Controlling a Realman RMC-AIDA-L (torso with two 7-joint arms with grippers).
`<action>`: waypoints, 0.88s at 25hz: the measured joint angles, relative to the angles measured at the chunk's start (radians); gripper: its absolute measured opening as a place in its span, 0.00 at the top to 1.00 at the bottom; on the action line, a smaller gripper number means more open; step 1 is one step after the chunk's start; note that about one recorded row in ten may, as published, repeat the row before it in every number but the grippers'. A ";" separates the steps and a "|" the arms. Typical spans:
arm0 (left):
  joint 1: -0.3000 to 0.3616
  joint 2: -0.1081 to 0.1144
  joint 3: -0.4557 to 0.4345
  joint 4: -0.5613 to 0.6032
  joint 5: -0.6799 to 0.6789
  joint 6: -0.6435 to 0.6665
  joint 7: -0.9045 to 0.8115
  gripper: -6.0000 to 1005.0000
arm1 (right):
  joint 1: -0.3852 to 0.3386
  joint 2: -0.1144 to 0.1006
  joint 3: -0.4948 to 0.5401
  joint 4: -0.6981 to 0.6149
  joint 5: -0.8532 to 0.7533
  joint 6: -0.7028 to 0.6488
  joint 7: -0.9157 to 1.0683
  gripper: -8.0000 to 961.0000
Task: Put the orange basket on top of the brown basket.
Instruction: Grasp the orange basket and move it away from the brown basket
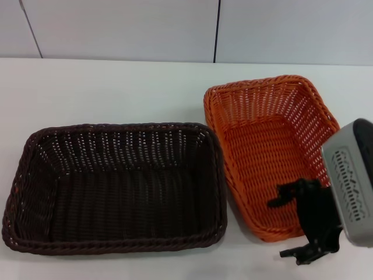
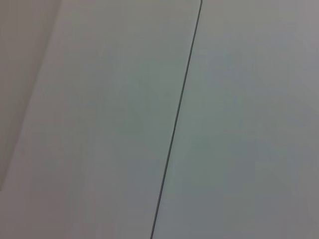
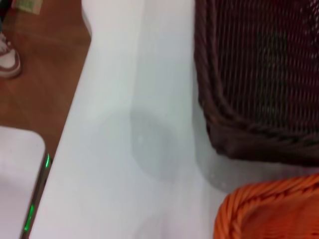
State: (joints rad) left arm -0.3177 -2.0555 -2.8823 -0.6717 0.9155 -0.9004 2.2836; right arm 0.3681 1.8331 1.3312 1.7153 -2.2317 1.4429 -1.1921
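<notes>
The orange basket [image 1: 265, 140] stands on the white table at the right, empty. The brown basket [image 1: 116, 186] stands just to its left, also empty, with a narrow gap between them. My right gripper [image 1: 277, 228] is at the orange basket's near wall. It is open: one black finger is inside the basket and the other is outside, below the rim. The right wrist view shows a corner of the orange basket [image 3: 269, 211] and a corner of the brown basket [image 3: 259, 74]. My left gripper is out of view; its wrist view shows only wall panels.
The white table [image 1: 116, 87] runs back to a grey panelled wall. In the right wrist view the table's edge [image 3: 75, 114] borders a brown floor, where a shoe [image 3: 7, 59] shows.
</notes>
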 joint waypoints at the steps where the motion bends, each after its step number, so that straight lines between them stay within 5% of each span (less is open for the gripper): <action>1: 0.001 0.000 0.000 0.000 0.000 0.000 0.000 0.14 | 0.000 0.000 -0.007 -0.008 -0.008 -0.006 0.003 0.19; 22: 0.009 -0.002 0.000 -0.003 -0.007 -0.006 -0.006 0.14 | -0.007 0.008 -0.040 -0.025 -0.172 -0.080 0.073 0.27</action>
State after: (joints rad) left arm -0.3082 -2.0571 -2.8823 -0.6750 0.9087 -0.9067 2.2777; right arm 0.3612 1.8413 1.2912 1.6907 -2.4035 1.3630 -1.1190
